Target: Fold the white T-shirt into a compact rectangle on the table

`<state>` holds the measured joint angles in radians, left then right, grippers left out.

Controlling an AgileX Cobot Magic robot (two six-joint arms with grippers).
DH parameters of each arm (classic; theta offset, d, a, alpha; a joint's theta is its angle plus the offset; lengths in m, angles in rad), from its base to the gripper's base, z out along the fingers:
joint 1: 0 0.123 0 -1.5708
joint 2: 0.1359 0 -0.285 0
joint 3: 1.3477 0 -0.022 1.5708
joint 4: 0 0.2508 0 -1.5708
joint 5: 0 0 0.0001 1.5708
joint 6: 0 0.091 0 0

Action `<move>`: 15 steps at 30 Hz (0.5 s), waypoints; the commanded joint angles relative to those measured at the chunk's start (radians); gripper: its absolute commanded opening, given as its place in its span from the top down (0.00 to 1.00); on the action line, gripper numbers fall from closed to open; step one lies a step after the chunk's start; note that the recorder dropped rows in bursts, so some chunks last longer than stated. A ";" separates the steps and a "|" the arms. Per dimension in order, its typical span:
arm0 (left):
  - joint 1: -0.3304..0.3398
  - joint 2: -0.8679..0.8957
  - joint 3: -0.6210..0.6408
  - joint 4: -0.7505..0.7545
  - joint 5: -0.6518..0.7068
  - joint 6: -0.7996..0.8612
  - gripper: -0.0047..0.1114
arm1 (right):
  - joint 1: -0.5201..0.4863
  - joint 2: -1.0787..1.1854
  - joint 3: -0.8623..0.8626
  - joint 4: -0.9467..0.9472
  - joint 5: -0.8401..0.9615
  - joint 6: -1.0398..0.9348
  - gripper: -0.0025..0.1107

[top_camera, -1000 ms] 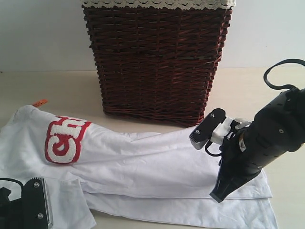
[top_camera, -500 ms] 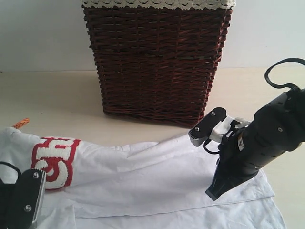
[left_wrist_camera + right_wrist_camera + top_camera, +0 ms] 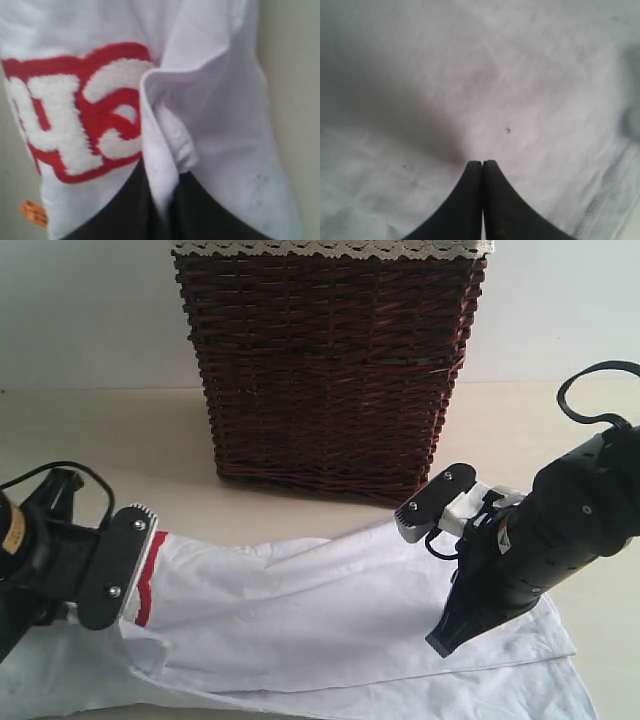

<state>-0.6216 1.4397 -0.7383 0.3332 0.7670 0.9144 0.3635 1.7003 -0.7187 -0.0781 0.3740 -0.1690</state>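
Left gripper [image 3: 161,200]: jaws clamped on a raised fold of the white T-shirt [image 3: 300,610], beside its red-edged lettering [image 3: 75,125] and orange tag [image 3: 34,212]. Right gripper [image 3: 482,172]: jaws together, holding nothing, tip against the shirt's other end. Shirt: lying wrinkled across the table [image 3: 120,440]. Behind it: dark wicker basket [image 3: 330,370], upright.

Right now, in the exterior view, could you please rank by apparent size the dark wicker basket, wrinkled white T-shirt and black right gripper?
Largest: dark wicker basket and white T-shirt, too alike to rank.
Smallest: right gripper.
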 commanded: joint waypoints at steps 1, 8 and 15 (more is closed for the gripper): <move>-0.005 0.111 -0.066 0.070 -0.158 -0.014 0.92 | 0.003 -0.011 0.001 0.001 -0.014 -0.003 0.98; 0.038 0.151 -0.122 0.159 -0.238 -0.535 0.35 | 0.003 -0.011 0.001 0.056 -0.031 -0.003 0.98; 0.248 0.147 -0.122 0.151 -0.163 -1.057 0.78 | 0.003 -0.011 0.001 0.061 -0.037 -0.005 0.98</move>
<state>-0.4303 1.5862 -0.8569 0.5609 0.5921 -0.0649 0.3635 1.7003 -0.7187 -0.0207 0.3528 -0.1690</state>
